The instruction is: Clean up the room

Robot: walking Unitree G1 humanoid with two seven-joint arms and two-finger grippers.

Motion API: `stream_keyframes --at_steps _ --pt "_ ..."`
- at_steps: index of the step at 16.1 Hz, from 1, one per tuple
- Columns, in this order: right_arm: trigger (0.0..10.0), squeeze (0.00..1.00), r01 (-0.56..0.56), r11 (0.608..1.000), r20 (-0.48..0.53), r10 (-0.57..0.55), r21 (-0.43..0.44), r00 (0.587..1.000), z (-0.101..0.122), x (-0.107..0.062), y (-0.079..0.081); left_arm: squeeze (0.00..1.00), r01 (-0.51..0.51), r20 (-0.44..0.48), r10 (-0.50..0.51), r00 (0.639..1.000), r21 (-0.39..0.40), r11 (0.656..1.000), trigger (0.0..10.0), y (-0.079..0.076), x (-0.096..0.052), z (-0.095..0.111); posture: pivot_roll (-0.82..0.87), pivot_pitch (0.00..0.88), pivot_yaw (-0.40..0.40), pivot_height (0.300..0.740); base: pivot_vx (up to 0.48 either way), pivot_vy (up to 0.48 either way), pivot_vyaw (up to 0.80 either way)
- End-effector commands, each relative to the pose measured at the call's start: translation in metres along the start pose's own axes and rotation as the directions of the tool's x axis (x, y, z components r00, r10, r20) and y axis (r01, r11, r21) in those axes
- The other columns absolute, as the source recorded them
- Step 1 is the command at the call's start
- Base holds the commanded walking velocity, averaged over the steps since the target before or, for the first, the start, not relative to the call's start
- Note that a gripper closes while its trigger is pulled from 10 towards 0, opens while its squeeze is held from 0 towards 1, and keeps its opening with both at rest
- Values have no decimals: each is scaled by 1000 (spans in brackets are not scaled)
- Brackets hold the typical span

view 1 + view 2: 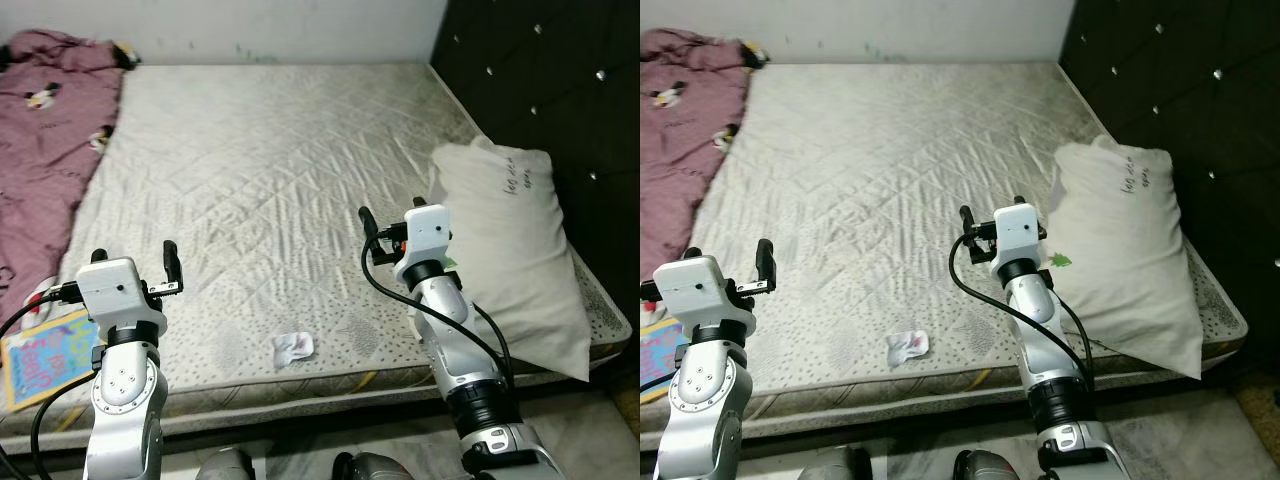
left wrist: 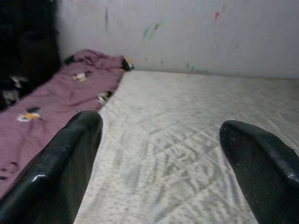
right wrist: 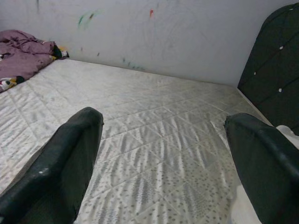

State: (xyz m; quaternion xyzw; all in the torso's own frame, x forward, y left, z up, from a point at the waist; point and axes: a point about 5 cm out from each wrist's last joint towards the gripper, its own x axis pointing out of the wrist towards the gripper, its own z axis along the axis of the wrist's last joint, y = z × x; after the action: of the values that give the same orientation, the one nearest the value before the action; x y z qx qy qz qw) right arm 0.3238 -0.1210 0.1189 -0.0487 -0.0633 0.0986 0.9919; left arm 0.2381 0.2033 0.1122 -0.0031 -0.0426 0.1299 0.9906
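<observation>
A crumpled white tissue (image 1: pixel 292 347) lies on the bare grey mattress (image 1: pixel 260 160) near its front edge, between my two arms. A colourful children's book (image 1: pixel 45 360) rests at the front left corner, just left of my left arm. My left gripper (image 1: pixel 134 252) is raised above the front left of the mattress, open and holding nothing. Over the front right, beside the white pillow (image 1: pixel 520 250), my right gripper (image 1: pixel 392 212) is likewise open and holds nothing. In the wrist views both the left gripper (image 2: pixel 161 123) and the right gripper (image 3: pixel 163 119) point along the mattress toward the far wall.
A purple blanket (image 1: pixel 45 140) with cartoon prints is bunched along the left side of the bed. The dark tufted headboard (image 1: pixel 560 80) rises at the right behind the pillow. A white wall with colour marks (image 3: pixel 140 28) closes the far side.
</observation>
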Motion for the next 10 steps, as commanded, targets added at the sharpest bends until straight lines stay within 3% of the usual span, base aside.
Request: stream_keyframes --at_steps 1,4,10 --pt "10000 0 14 1000 0 -14 8 1000 2 -2 -2 0 7 -19 -7 1000 -26 1000 10000 4 -4 -2 74 130 -15 740 0 0 0" --pt "10000 0 14 1000 -11 -14 4 1000 2 -7 -2 0 4 -28 -4 1000 -6 1000 10000 5 -7 -2 72 148 -14 735 0 0 0" --pt "10000 0 4 1000 -21 -4 9 1000 4 -9 0 0 5 -41 -5 999 5 1000 10000 5 -8 -2 74 153 -15 665 0 0 0"
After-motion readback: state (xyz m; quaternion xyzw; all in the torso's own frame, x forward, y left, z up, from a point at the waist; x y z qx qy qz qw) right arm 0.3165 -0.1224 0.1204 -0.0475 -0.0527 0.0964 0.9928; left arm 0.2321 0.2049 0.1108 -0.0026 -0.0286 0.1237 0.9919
